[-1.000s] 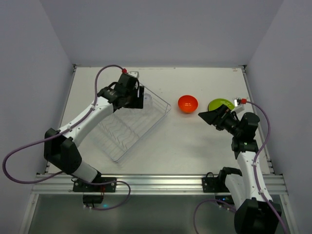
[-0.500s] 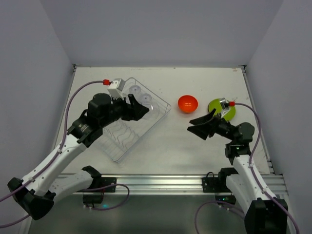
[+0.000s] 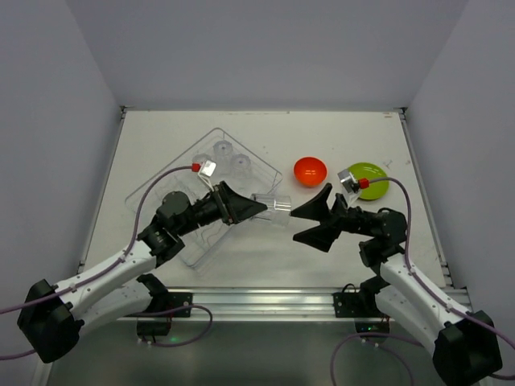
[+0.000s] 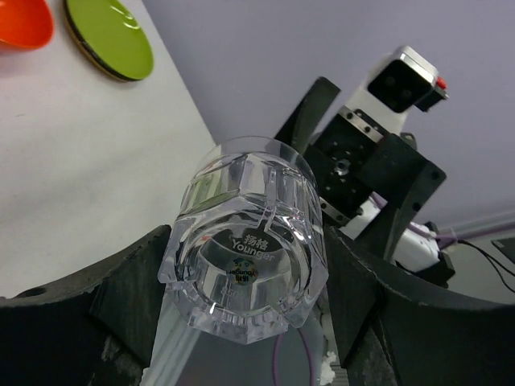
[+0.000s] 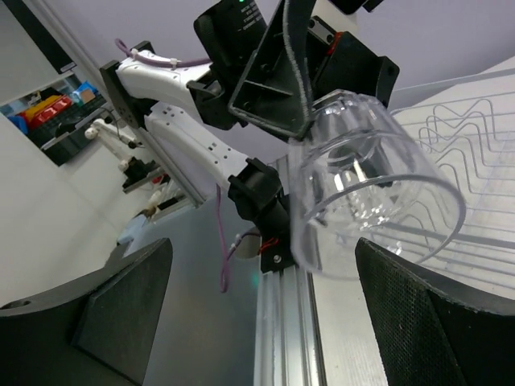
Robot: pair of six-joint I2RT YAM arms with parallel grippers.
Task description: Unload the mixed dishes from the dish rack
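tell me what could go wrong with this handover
The clear tumbler hangs above the table in the left gripper, gripped near its base. The right gripper is open, not on it: an early release drops it. Its smooth wall could also slip or tilt when the right jaws close.

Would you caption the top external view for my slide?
The left jaws hold a clear tumbler toward the open right jaws, beside the dish rack.

White-shelled, black-jointed left arm (image 3: 105,273) and right arm (image 3: 414,283), looping purple cables (image 3: 143,201), red caps (image 3: 195,166), black wedge-shaped fingers (image 3: 241,206).
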